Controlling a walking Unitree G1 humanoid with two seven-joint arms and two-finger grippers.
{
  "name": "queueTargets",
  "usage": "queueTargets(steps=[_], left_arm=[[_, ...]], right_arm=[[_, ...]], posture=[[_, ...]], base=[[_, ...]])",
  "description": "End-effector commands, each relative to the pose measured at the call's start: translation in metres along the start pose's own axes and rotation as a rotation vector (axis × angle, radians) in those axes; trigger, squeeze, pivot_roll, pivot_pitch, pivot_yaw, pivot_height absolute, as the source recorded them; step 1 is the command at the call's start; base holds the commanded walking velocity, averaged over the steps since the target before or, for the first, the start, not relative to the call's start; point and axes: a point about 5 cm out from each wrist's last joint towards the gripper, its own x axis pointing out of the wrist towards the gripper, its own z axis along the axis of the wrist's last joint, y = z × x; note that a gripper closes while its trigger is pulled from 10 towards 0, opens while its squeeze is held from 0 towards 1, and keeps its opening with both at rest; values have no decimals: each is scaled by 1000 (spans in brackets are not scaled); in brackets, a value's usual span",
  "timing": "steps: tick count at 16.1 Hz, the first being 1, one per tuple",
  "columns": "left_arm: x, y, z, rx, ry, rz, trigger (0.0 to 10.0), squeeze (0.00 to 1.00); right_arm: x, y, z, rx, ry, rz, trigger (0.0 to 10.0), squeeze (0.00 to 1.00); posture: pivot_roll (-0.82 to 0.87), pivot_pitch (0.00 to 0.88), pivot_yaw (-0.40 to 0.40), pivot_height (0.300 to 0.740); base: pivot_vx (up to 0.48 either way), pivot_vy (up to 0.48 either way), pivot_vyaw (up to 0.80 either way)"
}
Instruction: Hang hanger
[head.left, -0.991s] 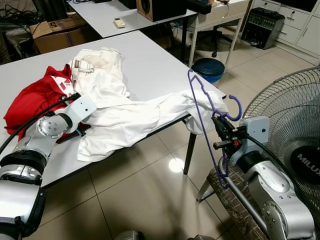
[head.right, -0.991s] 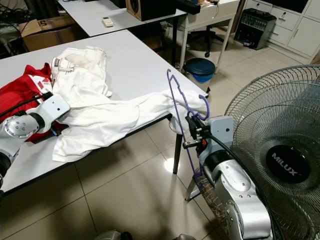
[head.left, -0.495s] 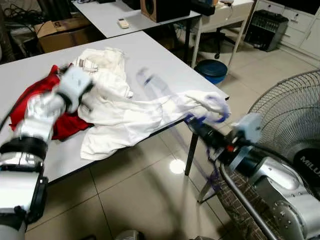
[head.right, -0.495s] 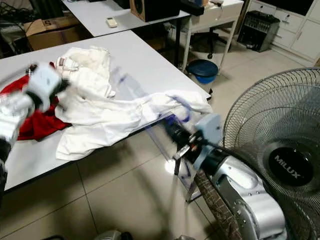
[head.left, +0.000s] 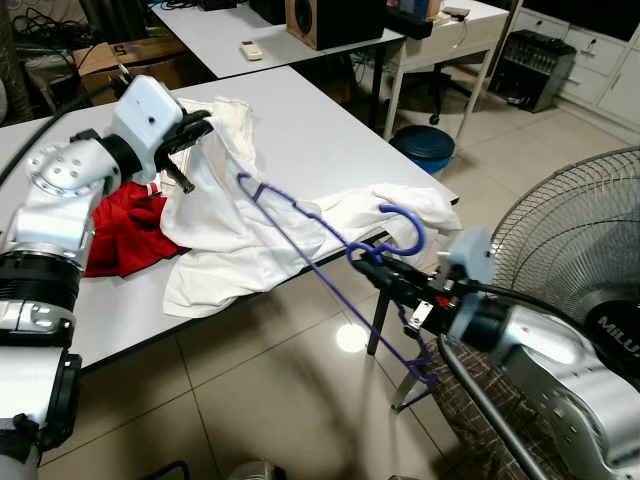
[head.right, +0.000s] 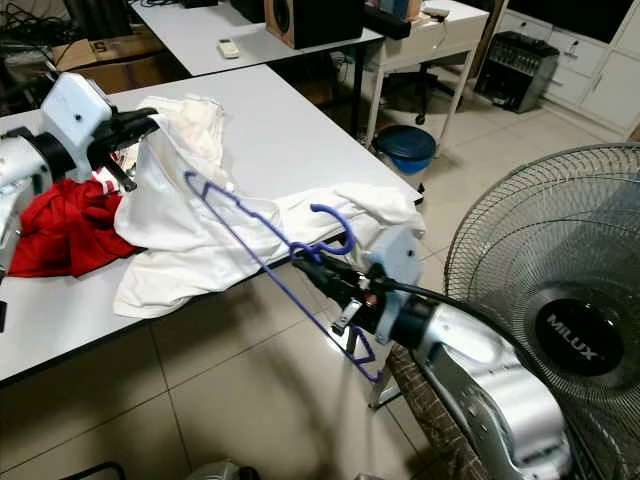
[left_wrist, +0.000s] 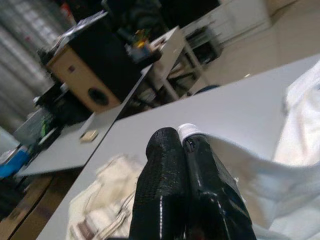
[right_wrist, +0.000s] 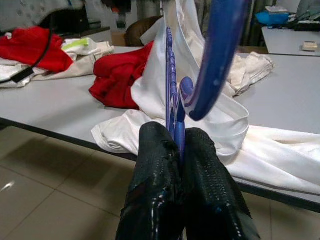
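Note:
A purple plastic hanger (right_wrist: 220, 50) is held at its neck by my right gripper (head.left: 366, 266), shut on it just off the table's front corner. The hanger lies tilted, its far shoulder (head.left: 247, 183) reaching over the white garment (head.left: 240, 240). My left gripper (head.left: 196, 122) is raised above the table's left part, shut on an edge of that white garment (left_wrist: 240, 155), which hangs down from the fingers in a fold. The rest of the garment sprawls on the grey table (head.left: 320, 140) and droops over its edge.
A red garment (head.left: 125, 225) and cream trousers (head.right: 200, 115) lie on the table beside the white one. A large standing fan (head.left: 580, 260) is close on the right. A blue bin (head.left: 423, 143) and more desks stand beyond. Tiled floor lies in front.
My left gripper rose from the table, lifting the white garment's edge. My right gripper swung the hanger from upright to slanting leftward over the garment.

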Motion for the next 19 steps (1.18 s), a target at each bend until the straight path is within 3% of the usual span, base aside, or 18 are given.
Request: queueTargets(steps=[1,5,7,9,12,15,18,19], left_arm=[[-5,1,10,-19,-44,-42,0,0],[-7,-6,28,-80,-116,-130,0,0],[-8,-5,35,-94,-145,-115,0,0],[-9,9,45,-98,-168,-9,0,0],[-9,14,57,-98,-208,30,0,0],[-10,18,65,-93,-247,84,0,0],[-10,19,64,-85,-235,104,0,0],[-10,19,57,-78,-194,135,0,0]], right_arm=[[2,-5,-2,2,24,-29,10000,0],[7,-13,-13,14,97,-84,10000,0],[7,-16,-19,33,141,-113,10000,0],[-3,-19,-40,101,294,-143,10000,0],[-13,-25,-48,155,352,-199,10000,0],[-15,-28,-41,170,319,-200,10000,0],[-7,-38,-20,177,160,-272,10000,0],[-1,-53,1,265,-10,-361,10000,0]], posture=[[-114,0,18,740],[-111,0,18,740],[-113,0,18,740],[-117,0,19,740],[-121,0,19,740],[-124,0,16,740],[-125,0,13,740],[-126,0,13,740]], base=[[0,0,0],[0,0,0],[0,0,0],[0,0,0],[0,0,0],[0,0,0],[0,0,0],[0,0,0]])
